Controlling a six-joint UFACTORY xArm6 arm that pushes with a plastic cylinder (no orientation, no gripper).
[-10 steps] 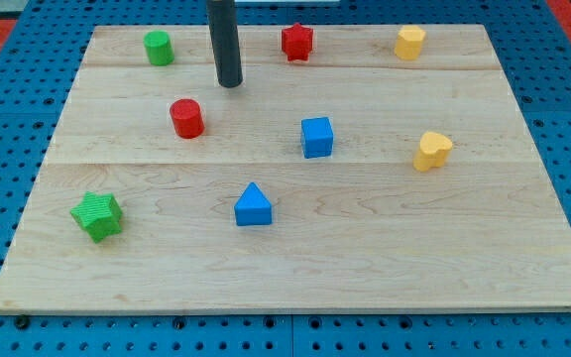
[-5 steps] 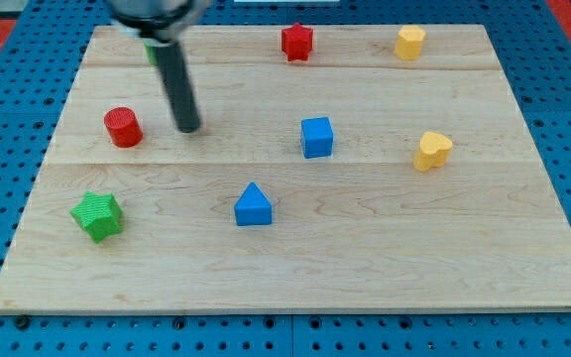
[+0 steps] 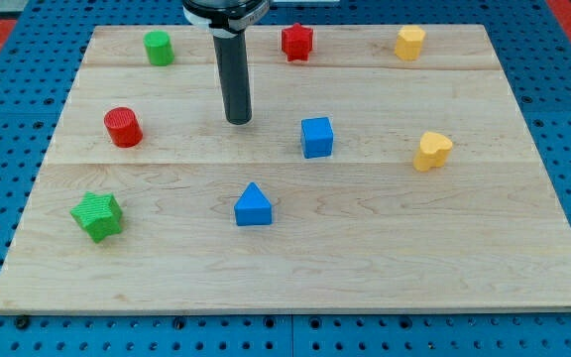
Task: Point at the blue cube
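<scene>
The blue cube point(image 3: 316, 137) sits near the middle of the wooden board point(image 3: 365, 258). My tip point(image 3: 238, 120) rests on the board to the view's left of the blue cube, a little above its level, with a clear gap between them. The dark rod rises from the tip to the view's top. A red cylinder point(image 3: 123, 127) stands well to the left of the tip.
A blue triangular block point(image 3: 253, 204) lies below the tip. A green star block point(image 3: 97, 215) is at lower left, a green cylinder point(image 3: 159, 48) at top left, a red star block point(image 3: 297, 42) at top middle, a yellow block point(image 3: 410, 42) at top right, a yellow heart block point(image 3: 431, 151) at right.
My tip swung left and down, pushing the red cylinder to the left, then moved back right toward the blue cube. The other blocks have not moved.
</scene>
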